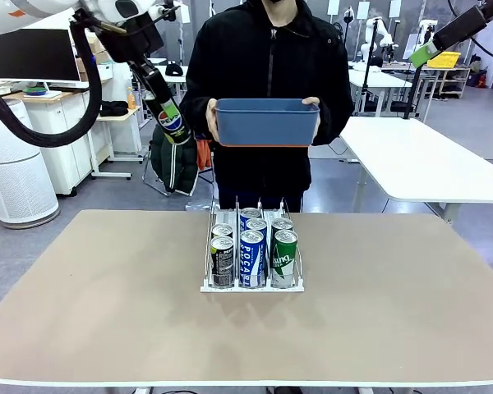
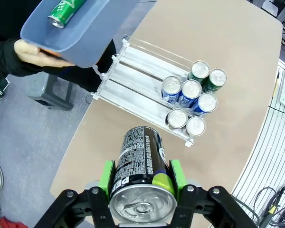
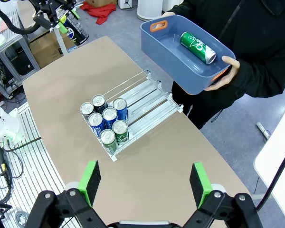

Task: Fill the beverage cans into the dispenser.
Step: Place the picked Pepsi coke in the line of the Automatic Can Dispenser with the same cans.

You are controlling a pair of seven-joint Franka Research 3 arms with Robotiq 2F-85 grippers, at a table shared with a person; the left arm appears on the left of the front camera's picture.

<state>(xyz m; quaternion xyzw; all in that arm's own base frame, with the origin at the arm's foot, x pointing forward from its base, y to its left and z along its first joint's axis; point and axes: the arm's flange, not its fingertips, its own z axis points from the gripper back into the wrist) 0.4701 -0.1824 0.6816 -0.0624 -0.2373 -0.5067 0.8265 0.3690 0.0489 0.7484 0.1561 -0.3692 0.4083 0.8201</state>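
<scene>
— Front view?
— The left gripper is high at the left, clamped on a black Pepsi can. The dispenser sits mid-table with seven cans at its robot-side end.
— Left wrist view?
— The can sits between the pads, off to the rack's side. I'd call this the carry step; next it needs lowering into the black cans' lane.
— Right wrist view?
— The right gripper gapes, empty. A green can lies in the person's blue bin.

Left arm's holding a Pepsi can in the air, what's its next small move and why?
Probably lower the left gripper toward the dispenser lane behind the two black cans: it holds the Pepsi can high up, and that lane has room.
</scene>
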